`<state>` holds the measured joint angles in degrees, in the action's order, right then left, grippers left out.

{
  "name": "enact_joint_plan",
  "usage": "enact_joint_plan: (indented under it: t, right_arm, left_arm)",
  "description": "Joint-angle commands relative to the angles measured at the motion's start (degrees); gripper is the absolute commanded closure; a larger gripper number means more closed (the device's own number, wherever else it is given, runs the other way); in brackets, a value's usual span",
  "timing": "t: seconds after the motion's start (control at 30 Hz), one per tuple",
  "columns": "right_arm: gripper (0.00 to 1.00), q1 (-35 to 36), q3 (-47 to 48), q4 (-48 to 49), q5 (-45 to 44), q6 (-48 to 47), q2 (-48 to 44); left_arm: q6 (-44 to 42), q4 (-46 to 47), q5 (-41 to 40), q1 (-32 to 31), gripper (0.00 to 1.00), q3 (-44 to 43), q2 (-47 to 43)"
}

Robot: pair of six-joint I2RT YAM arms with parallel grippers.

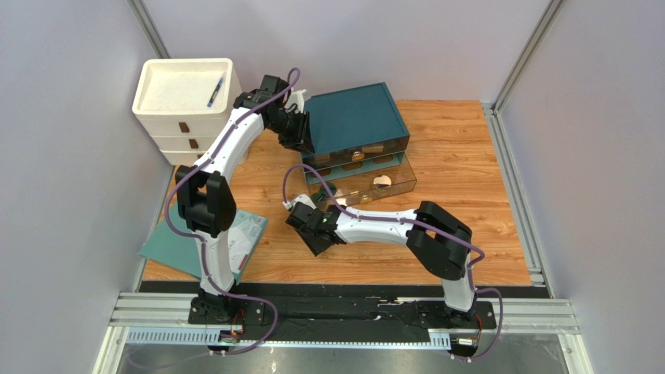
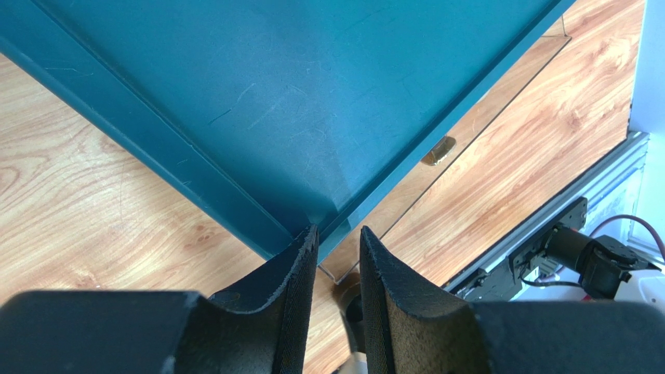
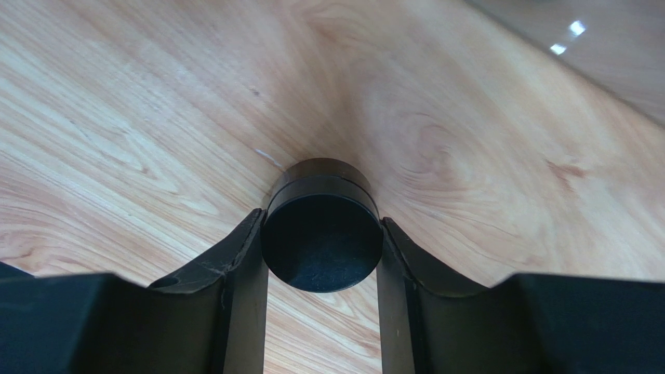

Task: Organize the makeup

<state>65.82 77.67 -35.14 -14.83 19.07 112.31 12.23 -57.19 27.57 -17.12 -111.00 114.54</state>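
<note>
- Top view: we are seeing the left tool (image 1: 295, 134) at the teal drawer box (image 1: 355, 117) and the right tool (image 1: 316, 234) low over the table (image 1: 468, 156).
- Left wrist: the fingers (image 2: 293, 273) are straddling the box's corner; we cannot tell whether they are pinching it.
- Right wrist: the tool is clenching the black round jar (image 3: 321, 241) over the table.

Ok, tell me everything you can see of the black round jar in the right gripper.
The black round jar is a short cylinder, smooth and faintly glossy like plastic, with a seam ringing it just behind the flat face turned to the wrist camera. It looks closed. The fingers of the right gripper press on its two opposite sides. The wooden tabletop lies behind it; whether it rests there or is lifted cannot be told.
</note>
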Motion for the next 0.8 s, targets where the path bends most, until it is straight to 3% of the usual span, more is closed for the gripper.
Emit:
enact_joint_plan:
  t: [0.0,0.27,0.5,0.6,0.63,0.73,0.77]
  right_arm:
    - [1.0,-0.25,-0.5,1.12,-7.03,0.18,-7.79]
    - [1.0,-3.68,0.2,3.14,-20.3,2.02,-15.1]
    - [0.98,-10.18,5.63,0.69,-20.06,2.72,-11.07]
    - [0.77,-11.5,8.28,-1.77,-19.89,4.57,-7.99]
    - [0.63,-11.85,8.98,-2.39,-19.02,5.27,-6.77]
    - [0.43,-13.17,11.19,-4.58,-17.96,8.08,-4.83]
    - [0.41,-13.52,11.62,-4.94,-17.17,8.78,-3.95]
  left_arm:
    - [-3.26,-12.68,-7.18,0.87,0.64,3.6,2.18]
    - [-3.26,-13.3,-7.09,0.95,0.64,2.02,2.88]
    - [-3.26,-13.48,-6.83,0.87,0.64,1.93,2.97]
    - [-3.26,-13.3,-6.74,0.87,0.64,1.93,2.97]
    - [-3.26,-13.47,-6.74,0.87,0.64,1.84,2.97]
    - [-3.26,-13.3,-6.66,0.95,0.64,1.84,2.97]
    - [-3.26,-13.39,-6.65,0.87,0.64,1.75,3.06]
